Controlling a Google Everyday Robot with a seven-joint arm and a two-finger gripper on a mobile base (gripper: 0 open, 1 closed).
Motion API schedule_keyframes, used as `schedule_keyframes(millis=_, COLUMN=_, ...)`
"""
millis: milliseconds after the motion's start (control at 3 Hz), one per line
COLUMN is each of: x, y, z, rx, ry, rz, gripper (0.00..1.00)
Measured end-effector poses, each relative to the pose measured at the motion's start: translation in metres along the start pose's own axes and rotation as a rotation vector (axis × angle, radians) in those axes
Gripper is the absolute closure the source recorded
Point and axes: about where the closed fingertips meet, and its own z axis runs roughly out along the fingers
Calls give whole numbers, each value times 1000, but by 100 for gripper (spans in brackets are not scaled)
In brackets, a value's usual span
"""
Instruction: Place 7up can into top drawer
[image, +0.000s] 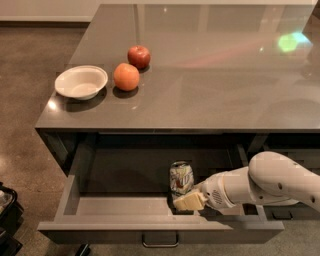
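Note:
The 7up can (181, 177), silver with green markings, stands upright inside the open top drawer (100, 231), right of its middle. The drawer is pulled far out from under the grey counter and has a small metal bar handle (160, 243) on its front panel. My gripper (189, 200) reaches in from the right on a white arm and sits low in the drawer, right at the can's front lower side. Whether it touches the can is not clear.
On the counter (210, 85) stand a white bowl (81, 82), an orange (126, 76) and a red apple (139, 56), all at the left. A narrower drawer lies under my arm at the right. Brown floor lies to the left, with a dark object at the bottom left corner.

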Motion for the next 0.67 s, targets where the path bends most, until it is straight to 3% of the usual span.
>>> schedule_keyframes(millis=333, x=0, y=0, z=0, rx=0, ry=0, rz=0, gripper=0)
schedule_keyframes(millis=667, x=0, y=0, z=0, rx=0, ry=0, rz=0, gripper=0)
